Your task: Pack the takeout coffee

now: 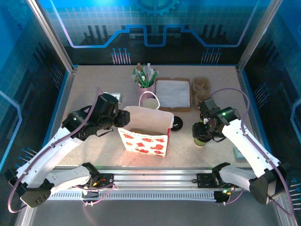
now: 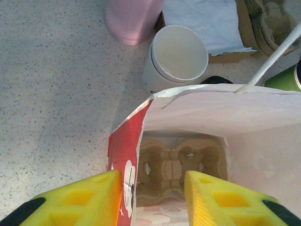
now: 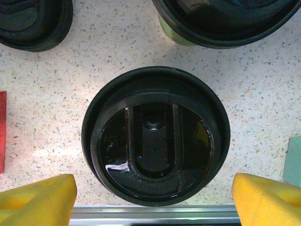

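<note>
Close the left gripper (image 2: pixel 151 188) squarely on the left wall of the paper bag (image 2: pixel 225 122) first: spread for now, straddling the red printed panel with one yellow finger (image 2: pixel 70 200) outside and one inside the mouth, pinching nothing yet. Bite deep enough to stiffen the panel without folding it inward, and hold the mouth wide over the cardboard cup carrier (image 2: pixel 181 165) lying on the bag's floor. Bring the right gripper (image 3: pixel 155 195) down evenly; likewise spread wide, flanking a black-lidded cup (image 3: pixel 155 136) at centre frame and touching nothing (the takeout coffee wanted). Look for the takeout coffee (image 2: pixel 178 59) at the centre of the right wrist view: stands on the bench (image 2: pixel 56 94) to the right of the bag, just beside another black-lidded cup, under the right gripper. Sits upright, long axis vertical, black lid uppermost, narrower base down. Take it by the sides, lift straight, hold that axis plumb, and lower it base first into a carrier well. Probably the safest way to avoid a spill or a snag on the bag's rim.
</note>
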Motion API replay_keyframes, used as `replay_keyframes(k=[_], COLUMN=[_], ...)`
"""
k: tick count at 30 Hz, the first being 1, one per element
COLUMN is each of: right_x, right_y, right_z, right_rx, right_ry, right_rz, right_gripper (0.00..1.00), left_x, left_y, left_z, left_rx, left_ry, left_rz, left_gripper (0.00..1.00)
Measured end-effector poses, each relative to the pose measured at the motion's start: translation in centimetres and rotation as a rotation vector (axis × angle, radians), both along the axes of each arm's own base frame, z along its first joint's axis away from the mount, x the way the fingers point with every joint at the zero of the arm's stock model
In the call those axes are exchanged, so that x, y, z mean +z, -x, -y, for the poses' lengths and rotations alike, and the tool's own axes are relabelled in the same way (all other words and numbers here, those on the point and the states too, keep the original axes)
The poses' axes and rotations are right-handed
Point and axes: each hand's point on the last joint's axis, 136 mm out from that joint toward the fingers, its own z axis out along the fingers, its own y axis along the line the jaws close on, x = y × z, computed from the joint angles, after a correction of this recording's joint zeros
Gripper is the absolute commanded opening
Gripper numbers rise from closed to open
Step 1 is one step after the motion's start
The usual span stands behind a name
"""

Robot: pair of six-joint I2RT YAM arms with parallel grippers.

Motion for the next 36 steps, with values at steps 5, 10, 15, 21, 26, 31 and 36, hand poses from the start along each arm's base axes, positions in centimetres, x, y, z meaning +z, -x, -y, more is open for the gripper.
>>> replay_keyframes(k=[5,10,15,21,26,31,36], right_x=[-0.5,-1.1,-1.3,-1.5,-1.6,-1.6,-1.7], right_y=[0.1,0.2,0.1,0.0,0.0,-0.2,-0.5], right_z=[0.0,-0.2,-0.2,-0.3,-0.2,-0.2,-0.5], right_rx=[0.0,0.001,-0.005,-0.005,-0.006,-0.012,-0.007], right_ry=[0.008,0.003,0.002,0.001,0.003,0.0,-0.015], right_rz=[-0.023,-0.045,-0.052,-0.057,-0.06,-0.055,-0.056], right_gripper=[0.84,0.82,0.78,0.79,0.81,0.79,0.77], left_x=[-0.6,-1.1,-1.2,-1.0,-1.1,-1.3,-1.7], left_y=[-0.6,-1.3,-1.8,-2.7,-3.4,-4.2,-4.8], left_z=[-0.2,-0.6,-0.8,-0.4,-0.2,-0.2,0.0], left_rx=[0.011,0.022,0.023,0.013,0.001,-0.005,-0.015], left_ry=[-0.015,-0.03,-0.028,-0.017,-0.024,-0.027,-0.032], left_rz=[-0.02,-0.036,-0.049,-0.056,-0.065,-0.074,-0.088], left_gripper=[0.31,0.24,0.18,0.16,0.16,0.17,0.18])
